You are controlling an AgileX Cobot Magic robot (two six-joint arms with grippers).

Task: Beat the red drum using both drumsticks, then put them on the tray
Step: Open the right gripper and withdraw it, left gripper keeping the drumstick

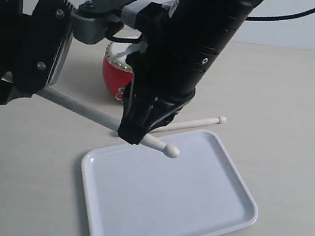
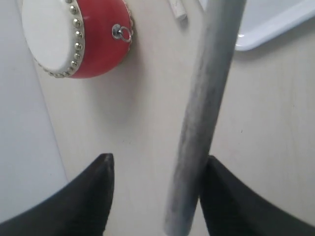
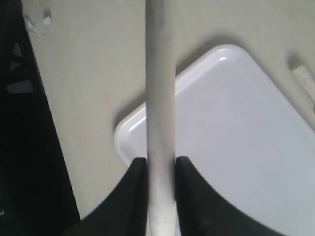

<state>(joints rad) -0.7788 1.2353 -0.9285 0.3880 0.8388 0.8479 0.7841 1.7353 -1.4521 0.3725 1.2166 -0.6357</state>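
One drumstick hangs level above the table, its bead tip over the white tray. My right gripper is shut on it near the bead end; the right wrist view shows the fingers pinching the shaft above the tray. My left gripper is at the butt end, half open and closing, and the stick is between its fingers. The second drumstick lies on the table behind the tray. The red drum sits behind the right arm and is partly hidden.
The drum and the butt of the lying drumstick are close together, beside a corner of the tray. That stick also shows just past the tray's edge. A paper scrap lies on the table.
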